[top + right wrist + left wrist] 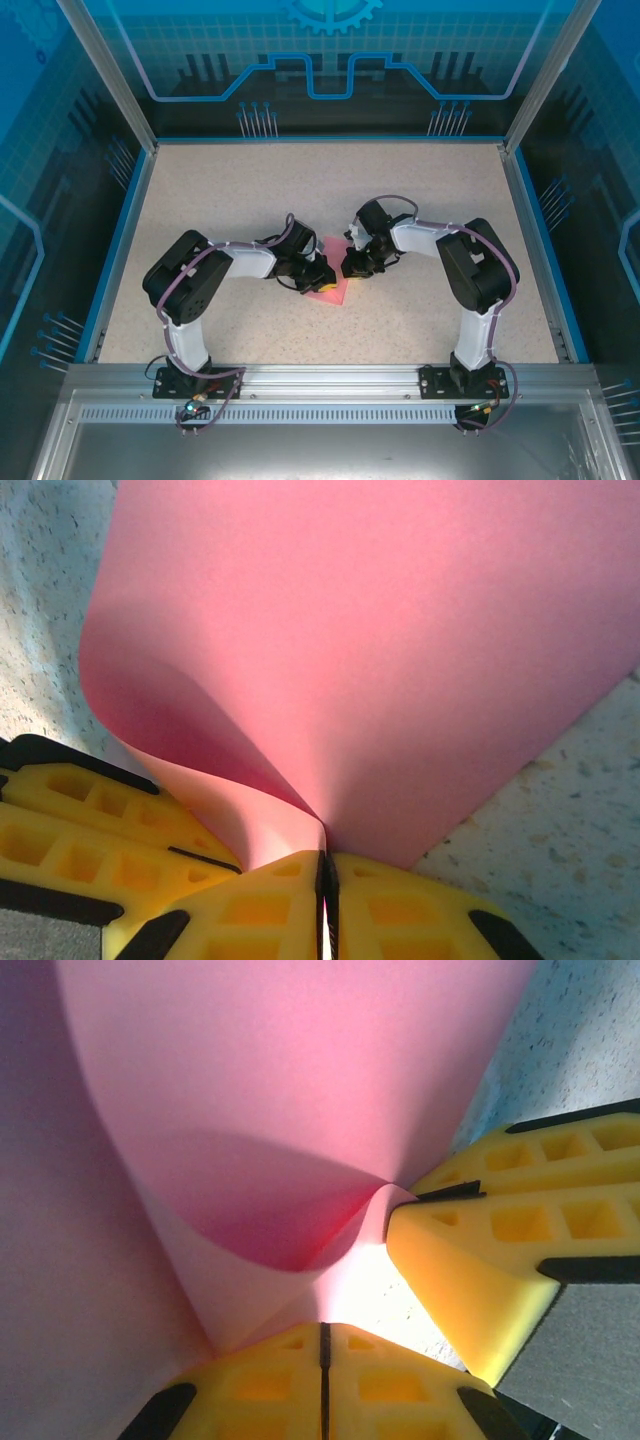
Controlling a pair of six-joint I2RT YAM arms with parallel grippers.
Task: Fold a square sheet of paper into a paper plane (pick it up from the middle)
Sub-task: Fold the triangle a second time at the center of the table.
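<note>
Speckled worktop (200, 220), with the left arm (190, 280) and right arm (470, 265) both bent inward so their ends meet near the middle. The pink sheet (333, 291) sits right between them, mostly hidden under the wrists in the top view, with one corner poking out toward the near edge. It is partly raised, not flat: both wrist views show it rising from the fingers and bowing up and away in a smooth curl, with bare worktop beyond it. The left tool (322, 275) has its yellow fingers pressed together with only a thin dark seam between them. The sheet comes right down onto its tips, so it reads as clamped on the sheet. The right tool (352, 266) is the same, fingers together with a sliver of pink running into the seam, so it is clamped on the sheet too. The two tools sit just beside each other, tips nearly touching, gripping neighbouring spots on the sheet. Progress is early. The pickup looks done and the sheet is bent over, but the curve is soft and I can see no sharp crease in either wrist view. There is no point, wings or centre line, so nothing like a plane yet. Still to do, by my read: press the first fold flat, then all the later folds.
</note>
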